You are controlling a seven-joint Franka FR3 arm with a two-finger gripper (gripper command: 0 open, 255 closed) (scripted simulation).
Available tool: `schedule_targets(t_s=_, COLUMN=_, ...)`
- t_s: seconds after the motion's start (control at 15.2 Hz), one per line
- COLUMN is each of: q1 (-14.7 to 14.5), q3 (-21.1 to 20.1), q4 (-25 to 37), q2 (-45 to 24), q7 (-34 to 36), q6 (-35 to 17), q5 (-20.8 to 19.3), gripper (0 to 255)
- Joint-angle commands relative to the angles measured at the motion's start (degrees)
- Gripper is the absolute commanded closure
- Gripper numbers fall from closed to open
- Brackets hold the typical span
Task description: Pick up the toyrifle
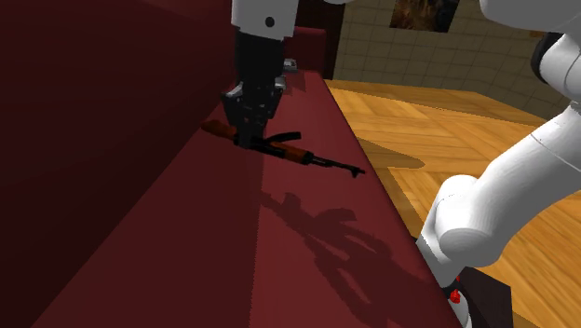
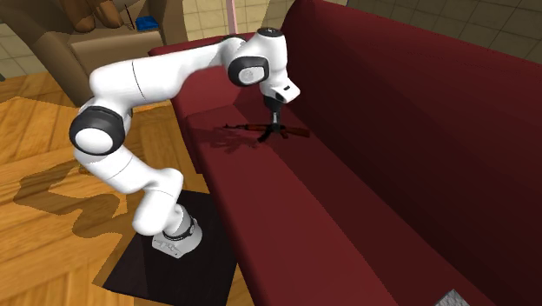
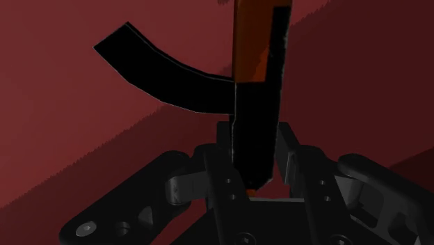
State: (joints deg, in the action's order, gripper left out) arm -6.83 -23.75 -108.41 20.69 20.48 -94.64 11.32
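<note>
Black fingers (image 3: 224, 149) of the gripper (image 3: 254, 149) stand narrow, clasped on the dark middle of the toy rifle (image 3: 254, 104), whose curved black magazine (image 3: 160, 76) sweeps off to one side. The rifle's long axis runs slantwise across the sofa seat (image 1: 279, 242): its red-brown stock lies toward the sofa's backrest (image 1: 93, 112) and its thin black barrel points toward the sofa's front edge. It is black with orange-brown wood parts. Whether it rests on the cushion or hangs just clear I cannot tell. The sofa is dark red, and the white arm (image 1: 503, 186) reaches over it from the stand (image 1: 484, 298) in front. Beyond the sofa's front edge lies a wooden plank floor (image 1: 447, 140), then a tiled wall (image 1: 372, 47).
</note>
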Motion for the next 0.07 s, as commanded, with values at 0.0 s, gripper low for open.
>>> schedule_targets(t_s=0.0, q1=0.0, q3=0.0, q4=0.6, q2=-0.1, q7=0.0, q6=0.5, q5=-0.1, gripper=255)
